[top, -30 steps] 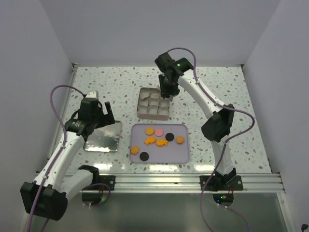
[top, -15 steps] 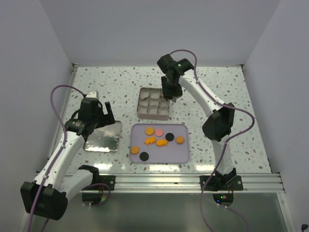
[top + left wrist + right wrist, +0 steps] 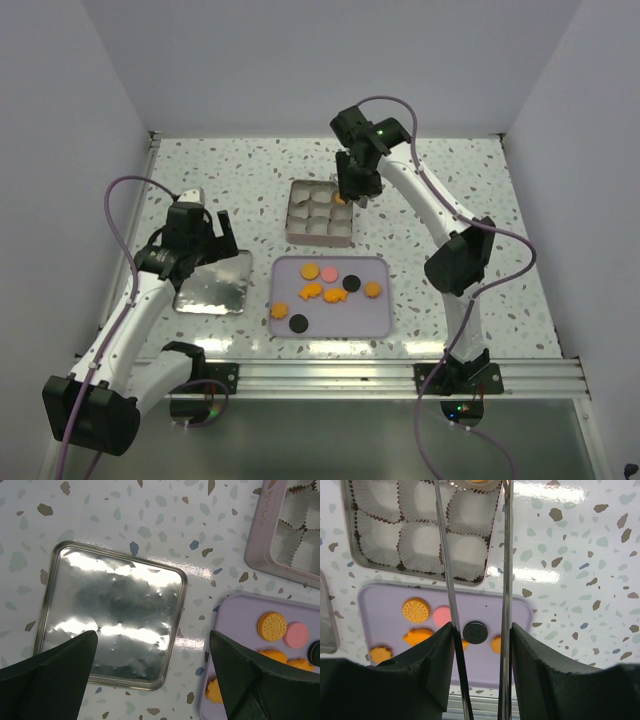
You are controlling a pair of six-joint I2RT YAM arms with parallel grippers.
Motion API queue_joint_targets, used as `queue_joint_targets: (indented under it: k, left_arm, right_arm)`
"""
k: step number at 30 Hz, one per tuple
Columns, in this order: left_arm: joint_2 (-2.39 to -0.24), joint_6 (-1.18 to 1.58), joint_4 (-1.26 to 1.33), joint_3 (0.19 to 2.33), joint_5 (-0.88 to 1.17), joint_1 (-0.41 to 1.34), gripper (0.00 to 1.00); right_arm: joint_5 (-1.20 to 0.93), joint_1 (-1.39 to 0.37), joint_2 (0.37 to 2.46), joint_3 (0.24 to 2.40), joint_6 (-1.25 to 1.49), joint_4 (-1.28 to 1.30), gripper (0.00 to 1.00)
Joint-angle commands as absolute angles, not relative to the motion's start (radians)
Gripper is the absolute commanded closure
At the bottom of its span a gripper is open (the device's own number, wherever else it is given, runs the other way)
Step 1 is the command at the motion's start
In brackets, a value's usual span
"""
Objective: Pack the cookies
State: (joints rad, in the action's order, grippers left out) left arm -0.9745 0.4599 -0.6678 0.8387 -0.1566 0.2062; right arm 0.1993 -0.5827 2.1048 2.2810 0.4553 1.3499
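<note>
Over the far right corner of the tin (image 3: 318, 242), my right gripper (image 3: 353, 190) hangs with its long thin fingers (image 3: 506, 555) parted and nothing between them. One orange cookie (image 3: 340, 199) lies in the corner paper cup right beneath. The other eight cookies (image 3: 335, 294) lie on the lavender tray (image 3: 375, 322), apart from the tin. My left gripper (image 3: 152, 637) is spread wide above the shiny lid (image 3: 110, 615) and holds nothing.

My first worry is the lift-off. The fingers sit close to the fluted paper cups (image 3: 420, 545), and if a tip snags a rim on the way up, I judge it could drag a cup out or tip the cookie.

After that comes the tray. The pieces are flat and low, so narrow fingers could skate off an edge and flick one away. The round orange cookie (image 3: 272, 626) and the pink one (image 3: 296, 634) touch, so going for either could shove its neighbour. Only one cup is filled, and a careless drop into that same corner would stack two.
</note>
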Motion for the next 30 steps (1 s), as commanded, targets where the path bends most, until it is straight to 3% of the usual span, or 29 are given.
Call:
queue_joint_targets:
  k: [1, 10, 20, 30]
  left_arm:
    - [-0.966, 0.442, -0.632, 0.835, -0.147, 0.213, 0.0]
    - [-0.962, 0.44, -0.629, 0.834, -0.144, 0.213, 0.0]
    - [-0.951, 0.44, -0.627, 0.834, -0.143, 0.213, 0.0]
    - [-0.931, 0.442, -0.626, 0.83, -0.144, 0.213, 0.0]
  right_arm:
    - [0.192, -0.6, 1.953, 2.27, 0.466, 1.49, 0.52]
    - [0.17, -0.799, 1.83, 2.16, 0.497, 1.528, 0.5]
    - [0.133, -1.034, 1.761, 1.896, 0.621, 1.469, 0.49]
    - [0.189, -1.086, 1.758, 1.819, 0.664, 1.5, 0.49]
